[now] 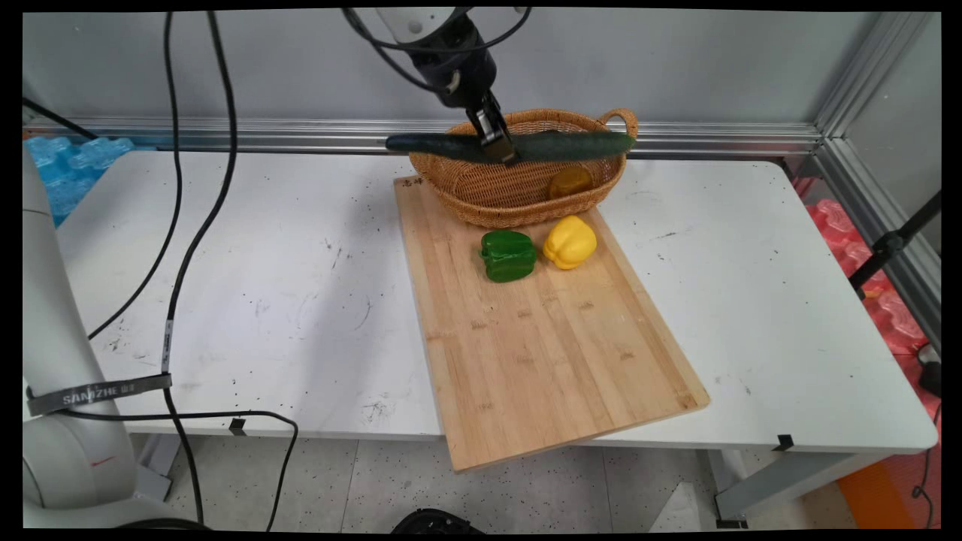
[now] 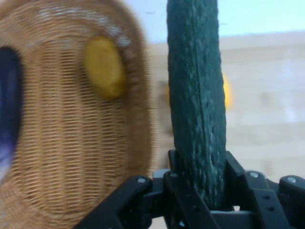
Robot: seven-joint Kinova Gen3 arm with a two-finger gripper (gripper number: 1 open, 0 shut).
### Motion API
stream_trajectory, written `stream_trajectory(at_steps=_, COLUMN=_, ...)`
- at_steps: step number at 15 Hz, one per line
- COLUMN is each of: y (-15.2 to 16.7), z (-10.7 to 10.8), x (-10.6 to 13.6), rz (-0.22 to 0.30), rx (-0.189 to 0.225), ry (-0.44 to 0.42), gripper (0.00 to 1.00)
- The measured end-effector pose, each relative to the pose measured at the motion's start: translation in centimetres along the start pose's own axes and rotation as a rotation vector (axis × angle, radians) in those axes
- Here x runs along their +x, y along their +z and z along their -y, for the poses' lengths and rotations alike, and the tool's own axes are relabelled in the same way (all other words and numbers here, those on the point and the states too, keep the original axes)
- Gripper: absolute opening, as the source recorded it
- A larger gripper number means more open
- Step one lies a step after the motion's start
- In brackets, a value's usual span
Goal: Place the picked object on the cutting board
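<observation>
My gripper (image 1: 499, 148) is shut on a long dark green cucumber (image 1: 571, 144), held level in the air above the wicker basket (image 1: 481, 197). In the hand view the cucumber (image 2: 196, 100) runs up from between the jaws, to the right of the basket's rim (image 2: 140, 95), with the board behind it. A yellowish potato (image 1: 570, 182) lies inside the basket (image 2: 62, 143), and shows as the potato (image 2: 104, 67) from the hand. A dark purple thing (image 2: 8, 105) lies at the basket's left side in the hand view.
A bamboo cutting board (image 1: 541, 338) lies across the table's middle, its near end over the table edge. On it, just before the basket, sit a green bell pepper (image 1: 509, 255) and a yellow bell pepper (image 1: 570, 242). Black cables (image 1: 174, 248) hang at left.
</observation>
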Motion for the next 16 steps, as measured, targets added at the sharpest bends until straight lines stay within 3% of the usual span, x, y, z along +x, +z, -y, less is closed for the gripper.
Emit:
stream_trajectory(at_steps=7, y=0.1, z=-5.3, x=-0.9, rz=-0.013, rx=-0.109, ry=0.133, gripper=0.00)
stream_trajectory(at_steps=16, y=5.1, z=-10.7, x=-1.9, rz=-0.010, rx=-0.210, ry=0.196, gripper=0.00)
